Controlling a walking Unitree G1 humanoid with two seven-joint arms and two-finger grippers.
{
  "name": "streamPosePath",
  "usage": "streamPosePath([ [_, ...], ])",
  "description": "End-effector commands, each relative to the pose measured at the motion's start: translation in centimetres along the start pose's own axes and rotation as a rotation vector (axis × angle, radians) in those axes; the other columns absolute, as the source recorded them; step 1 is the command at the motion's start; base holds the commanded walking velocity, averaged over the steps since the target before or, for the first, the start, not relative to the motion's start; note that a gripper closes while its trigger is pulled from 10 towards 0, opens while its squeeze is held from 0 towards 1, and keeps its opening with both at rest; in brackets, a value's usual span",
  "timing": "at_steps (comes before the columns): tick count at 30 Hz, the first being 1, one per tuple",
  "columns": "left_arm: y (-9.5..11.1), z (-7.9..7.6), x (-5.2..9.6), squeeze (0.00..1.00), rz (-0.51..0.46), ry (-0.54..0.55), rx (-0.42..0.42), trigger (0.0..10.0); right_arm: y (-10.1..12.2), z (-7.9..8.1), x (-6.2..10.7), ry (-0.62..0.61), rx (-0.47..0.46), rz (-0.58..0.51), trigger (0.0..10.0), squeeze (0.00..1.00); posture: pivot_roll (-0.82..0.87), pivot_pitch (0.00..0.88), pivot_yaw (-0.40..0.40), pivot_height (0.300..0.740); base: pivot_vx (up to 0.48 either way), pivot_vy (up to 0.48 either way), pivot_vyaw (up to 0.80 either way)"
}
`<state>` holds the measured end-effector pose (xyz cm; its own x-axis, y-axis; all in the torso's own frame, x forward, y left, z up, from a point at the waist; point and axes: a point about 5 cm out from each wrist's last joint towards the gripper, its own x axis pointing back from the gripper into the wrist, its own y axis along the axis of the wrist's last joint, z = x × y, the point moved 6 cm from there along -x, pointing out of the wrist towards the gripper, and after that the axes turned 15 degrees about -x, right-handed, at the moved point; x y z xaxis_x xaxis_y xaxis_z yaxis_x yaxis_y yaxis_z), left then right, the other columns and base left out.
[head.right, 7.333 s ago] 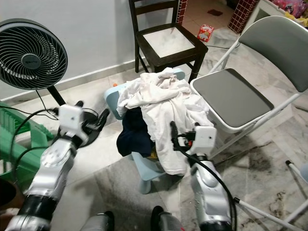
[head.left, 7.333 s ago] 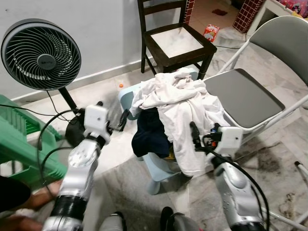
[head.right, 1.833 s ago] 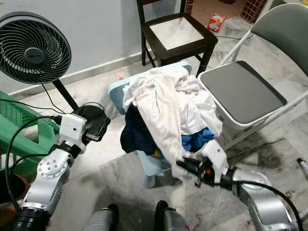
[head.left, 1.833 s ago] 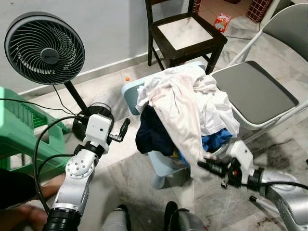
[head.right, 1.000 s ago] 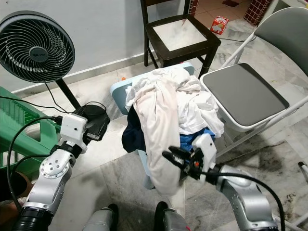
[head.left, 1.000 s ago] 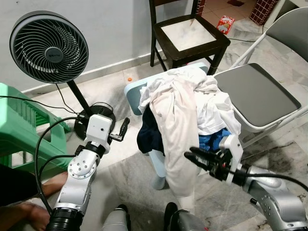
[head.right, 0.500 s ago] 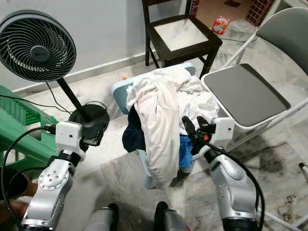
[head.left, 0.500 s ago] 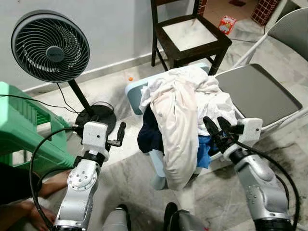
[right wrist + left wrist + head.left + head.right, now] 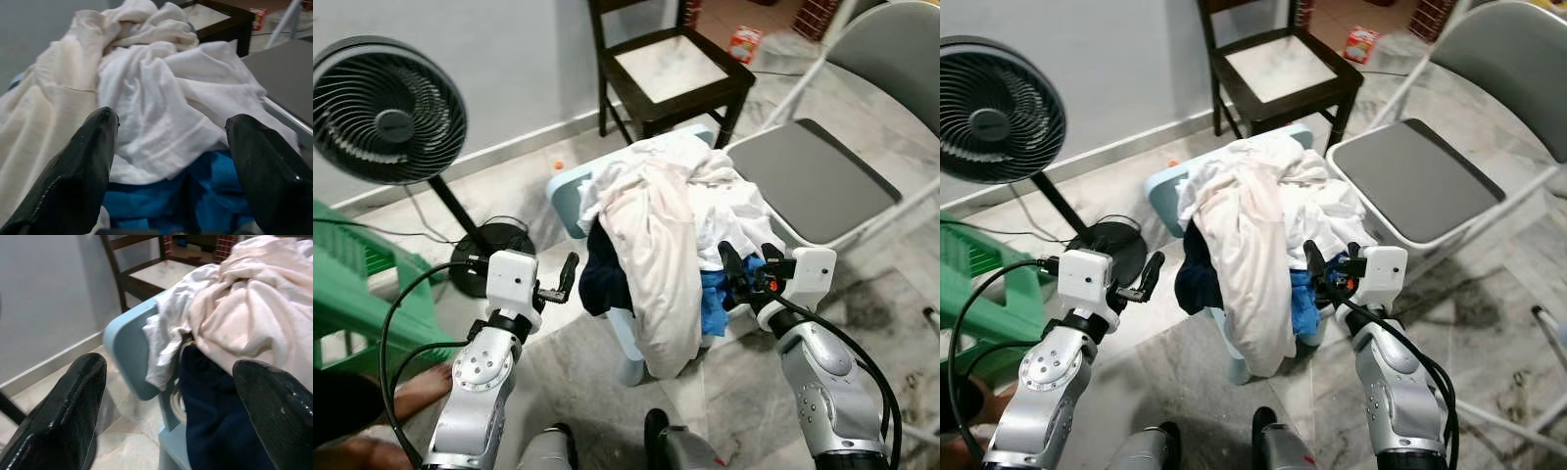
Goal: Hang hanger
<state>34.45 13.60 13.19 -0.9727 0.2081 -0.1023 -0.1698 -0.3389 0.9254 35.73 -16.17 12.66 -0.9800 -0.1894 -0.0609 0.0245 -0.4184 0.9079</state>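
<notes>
Left eye view: a small pale blue plastic chair (image 9: 570, 192) stands on a marble floor (image 9: 558, 343), heaped with laundry. A long cream garment (image 9: 654, 250) hangs down the front of the heap, white clothes (image 9: 729, 211) lie beside it toward the robot's right, a dark navy garment (image 9: 605, 269) hangs on the robot's left side, and a bright blue cloth (image 9: 715, 299) shows low down. No hanger can be made out anywhere in the heap. The right gripper (image 9: 737, 269) is raised just beside the blue cloth and the white clothes, its two black fingers spread apart and holding nothing. The left gripper (image 9: 566, 274) is held out near the navy garment, apart from it.

Right eye view: behind the heap stands a dark wooden chair (image 9: 1273, 73); on the robot's right is a grey folding chair (image 9: 1425, 186); on its left a black standing fan (image 9: 994, 98) and part of a green plastic chair (image 9: 969, 279).

Left wrist view: the left gripper's two black fingers (image 9: 63, 413) stand wide apart, empty, with the blue chair's back and the navy and cream garments between them, farther off.

Right wrist view: the right gripper's fingers (image 9: 73, 178) are likewise wide apart, empty, with white clothes and blue cloth close in front.
</notes>
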Motion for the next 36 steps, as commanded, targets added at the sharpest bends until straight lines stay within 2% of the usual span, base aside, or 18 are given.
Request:
streamPosePath([
  [1,-0.2,-0.1,0.3,0.00,0.010,-0.008,0.009,10.0,-0.4,-0.1,0.3,-0.008,0.007,0.005,10.0,0.27,0.20,0.299,-0.014,0.740,0.000,0.000,0.00],
  [2,-0.2,-0.1,0.3,0.00,0.011,-0.008,0.009,10.0,-0.4,-0.1,0.3,-0.006,0.013,0.004,10.0,0.27,0.20,0.299,-0.014,0.740,0.000,0.000,0.00],
  [3,-0.3,-0.1,0.3,0.00,0.012,-0.010,0.011,10.0,-0.6,0.1,0.3,-0.001,0.017,0.006,10.0,0.00,0.20,0.298,-0.014,0.740,0.000,0.000,0.00],
  [14,-0.7,-0.8,0.1,0.00,0.031,-0.026,0.005,10.0,-1.1,0.8,0.2,0.018,0.039,0.016,10.0,0.00,0.20,0.290,-0.018,0.740,0.000,0.000,0.00],
  [22,-0.9,-1.0,0.2,0.00,0.035,-0.029,0.012,10.0,-1.2,1.0,0.1,0.026,0.049,0.022,10.0,0.00,0.20,0.291,-0.029,0.740,0.000,0.000,-0.80],
  [26,-0.8,-0.9,0.1,0.00,0.032,-0.026,0.016,10.0,-1.1,1.4,0.0,0.038,0.044,0.018,10.0,0.00,0.20,0.293,-0.029,0.740,0.000,0.000,-0.10],
  [28,-0.8,-1.0,0.2,0.00,0.031,-0.029,0.022,10.0,-1.0,2.4,-0.6,0.049,0.010,-0.005,10.0,0.00,0.20,0.300,-0.026,0.740,0.000,0.000,0.00],
  [30,-0.8,-1.1,0.3,0.00,0.031,-0.031,0.024,10.0,-1.0,2.6,-0.8,0.051,0.001,-0.009,10.0,0.00,0.20,0.300,-0.026,0.740,0.000,0.000,0.00],
  [36,-2.6,0.5,2.2,0.00,0.099,0.044,-0.045,10.0,-2.2,5.1,-2.0,0.086,-0.039,0.000,10.0,0.00,0.24,0.322,-0.020,0.740,0.000,0.000,0.00],
])
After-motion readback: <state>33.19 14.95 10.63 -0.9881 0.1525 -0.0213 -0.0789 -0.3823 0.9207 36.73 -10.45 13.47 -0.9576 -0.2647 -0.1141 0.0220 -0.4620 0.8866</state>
